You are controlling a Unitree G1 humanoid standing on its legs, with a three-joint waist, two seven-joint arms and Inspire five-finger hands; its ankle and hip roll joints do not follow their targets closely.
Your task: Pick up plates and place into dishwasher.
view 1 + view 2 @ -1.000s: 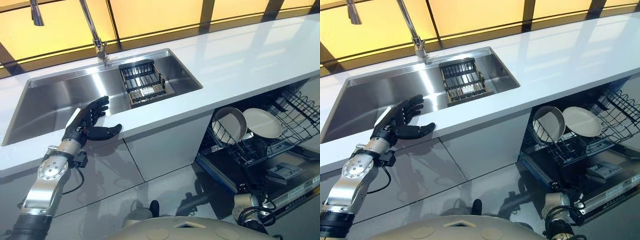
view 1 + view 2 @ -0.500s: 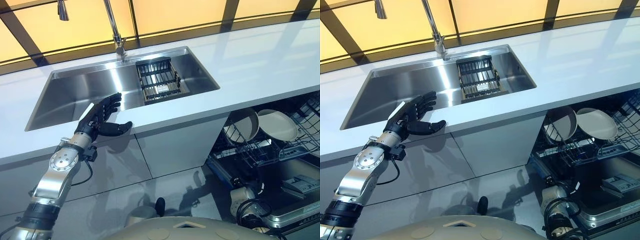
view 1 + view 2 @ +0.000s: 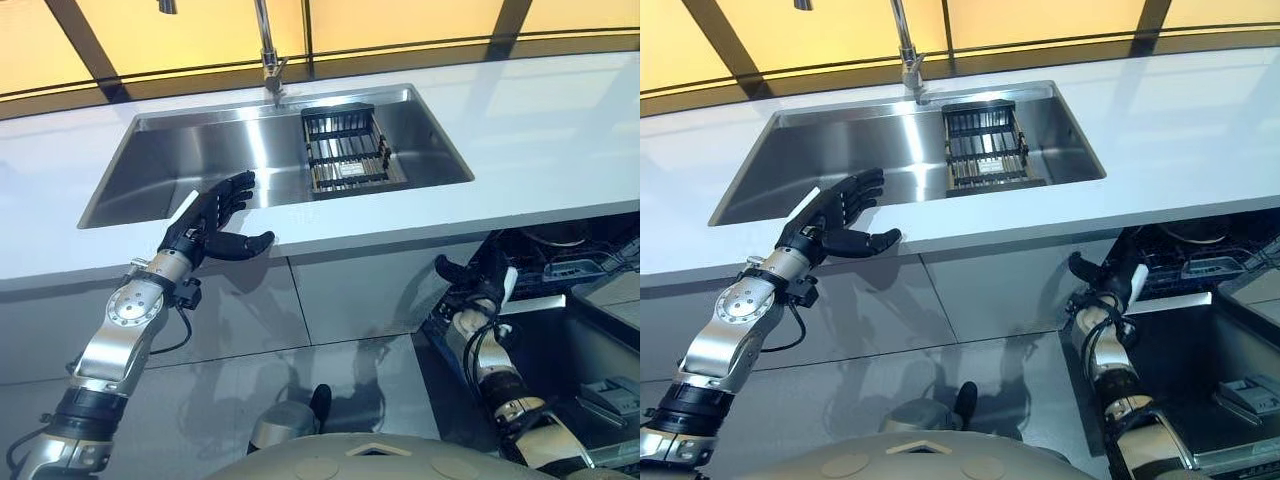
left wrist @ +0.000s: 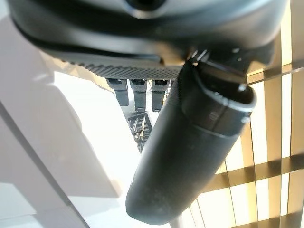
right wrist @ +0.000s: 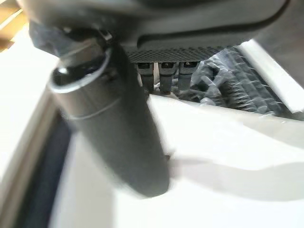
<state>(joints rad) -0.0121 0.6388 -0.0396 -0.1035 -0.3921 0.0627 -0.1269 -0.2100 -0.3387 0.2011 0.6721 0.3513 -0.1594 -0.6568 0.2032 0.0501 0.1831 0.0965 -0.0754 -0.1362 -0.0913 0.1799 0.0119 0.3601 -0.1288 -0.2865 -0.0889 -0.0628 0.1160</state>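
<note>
The left hand (image 3: pixel 212 222) hovers at the tabletop's (image 3: pixel 560 130) front edge beside the sink (image 3: pixel 200 160), fingers spread, empty. The right hand (image 3: pixel 478 285) – relaxed, empty – hangs by the dishwasher (image 3: pixel 590 300); plates there can't be made out.

1. The desk (image 3: pixel 560 150) edge is hiding most of the dishwasher rack (image 3: pixel 570 265).
2. The frame top is cutting off the faucet (image 3: pixel 268 45).
3. Blur is smearing the right hand (image 5: pixel 109 123) in its wrist view.

A white counter (image 3: pixel 540 150) is carrying a steel sink (image 3: pixel 190 160) just beyond the left hand (image 3: pixel 205 225); a black rack (image 3: pixel 345 150) is sitting inside the sink.
</note>
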